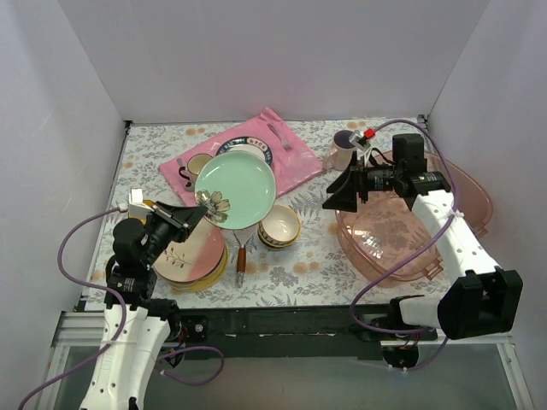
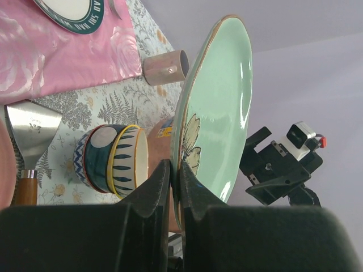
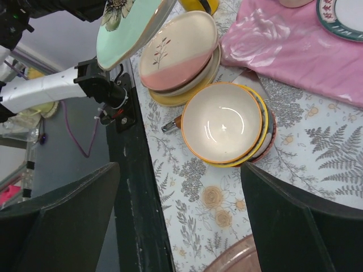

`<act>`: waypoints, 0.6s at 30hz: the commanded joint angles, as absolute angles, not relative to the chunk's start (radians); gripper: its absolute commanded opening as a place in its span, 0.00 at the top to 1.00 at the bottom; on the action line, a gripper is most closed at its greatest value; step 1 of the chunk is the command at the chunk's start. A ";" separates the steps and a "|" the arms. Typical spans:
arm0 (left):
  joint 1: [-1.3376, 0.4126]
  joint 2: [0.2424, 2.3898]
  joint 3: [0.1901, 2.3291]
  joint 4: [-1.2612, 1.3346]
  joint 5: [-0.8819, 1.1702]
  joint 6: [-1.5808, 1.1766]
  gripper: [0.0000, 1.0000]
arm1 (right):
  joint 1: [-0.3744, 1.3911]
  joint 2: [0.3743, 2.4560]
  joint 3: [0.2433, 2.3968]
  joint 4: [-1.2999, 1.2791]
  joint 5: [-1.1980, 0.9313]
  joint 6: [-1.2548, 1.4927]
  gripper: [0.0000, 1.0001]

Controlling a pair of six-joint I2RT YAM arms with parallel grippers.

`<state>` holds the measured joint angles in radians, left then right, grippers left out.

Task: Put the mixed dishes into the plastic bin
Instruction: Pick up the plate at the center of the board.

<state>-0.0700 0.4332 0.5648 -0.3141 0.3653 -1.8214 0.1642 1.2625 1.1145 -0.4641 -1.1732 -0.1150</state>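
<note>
My left gripper [image 1: 203, 207] is shut on the rim of the mint-green flowered plate [image 1: 235, 184], holding it lifted and tilted above the table. In the left wrist view the fingers [image 2: 156, 190] pinch that plate [image 2: 218, 107] on edge. Below it lies a stack of cream and pink plates [image 1: 192, 254]. Nested patterned bowls [image 1: 279, 226] stand beside the stack. The translucent pink-brown plastic bin [image 1: 385, 231] sits at the right. My right gripper [image 1: 342, 190] hangs open over the bin's left rim, nothing between its fingers. A pinkish mug [image 1: 344, 149] stands behind the bin.
A pink mat [image 1: 291, 158] at the back carries a blue-rimmed white plate [image 2: 71, 11] and a cream mug [image 1: 197, 166]. A wooden-handled spatula [image 1: 242, 252] lies between the plate stack and the bowls. A yellow mug [image 3: 198, 4] shows at the top of the right wrist view.
</note>
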 commanded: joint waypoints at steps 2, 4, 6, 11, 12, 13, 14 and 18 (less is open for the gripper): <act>-0.067 0.433 0.577 -0.121 0.423 -1.870 1.00 | 0.273 1.324 1.224 -0.385 -1.051 0.089 0.05; -0.067 0.442 0.572 -0.117 0.425 -1.871 1.00 | 0.305 1.348 1.253 -0.384 -1.028 0.145 0.05; -0.067 0.448 0.571 -0.110 0.422 -1.871 1.00 | 0.347 1.379 1.288 -0.358 -1.022 0.185 0.05; -0.071 0.480 0.558 -0.071 0.428 -1.881 1.00 | 0.423 1.440 1.331 -0.311 -0.931 0.330 0.05; -0.072 0.486 0.560 -0.064 0.428 -1.881 1.00 | 0.431 1.450 1.347 -0.308 -0.919 0.337 0.05; -0.075 0.489 0.560 -0.058 0.425 -1.879 1.00 | 0.443 1.459 1.351 -0.296 -0.914 0.350 0.05; -0.078 0.500 0.560 -0.057 0.425 -1.879 1.00 | 0.448 1.462 1.353 -0.290 -0.907 0.357 0.05; -0.115 0.525 0.554 -0.037 0.400 -1.878 1.00 | 0.463 1.471 1.344 -0.242 -0.902 0.408 0.05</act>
